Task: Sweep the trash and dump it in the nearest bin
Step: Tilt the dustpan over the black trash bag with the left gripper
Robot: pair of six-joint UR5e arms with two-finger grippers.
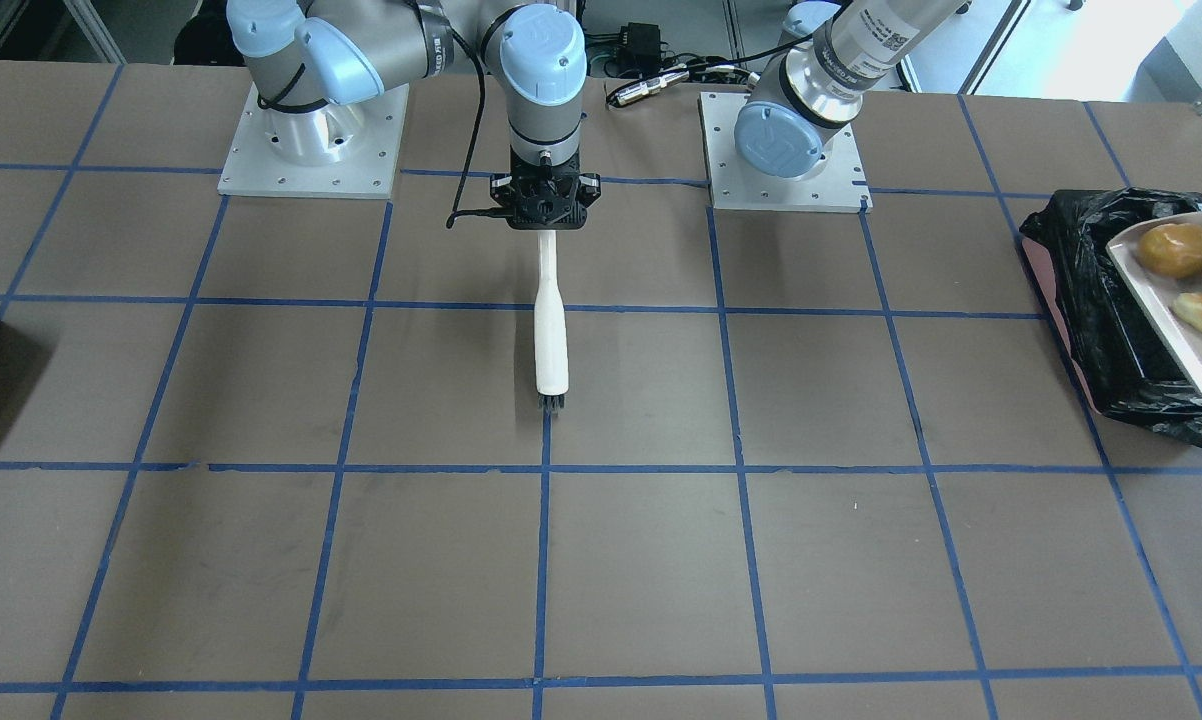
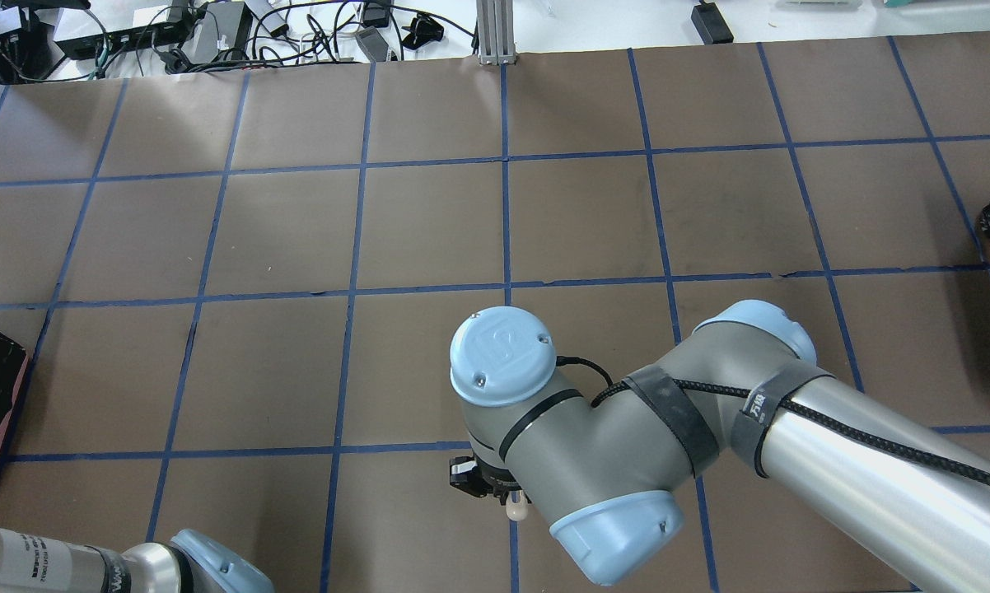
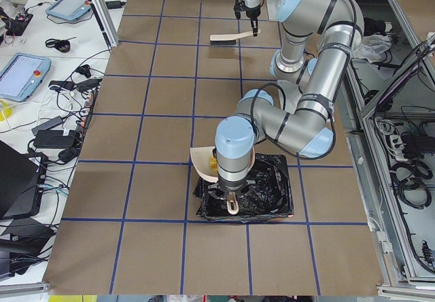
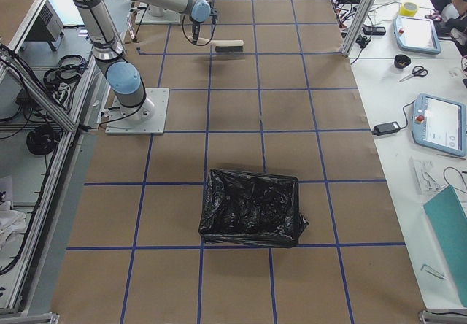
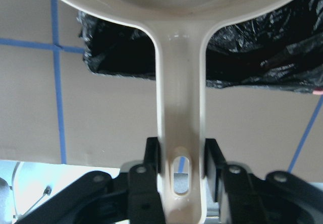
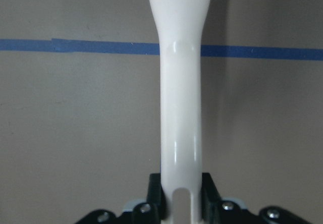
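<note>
Laden dustpan (image 1: 1196, 355) over bin (image 1: 1091, 300) (brush (image 1: 551, 340) apart)

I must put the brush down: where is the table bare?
The table is bare across its middle, from the brush to the operators' edge. Both ends are crowded: the right bin, and the left bin with the dustpan held over it by the left gripper.

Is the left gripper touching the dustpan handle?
Touching. Left wrist view: the fingers of the left gripper clamp the dustpan handle on both sides.
</note>
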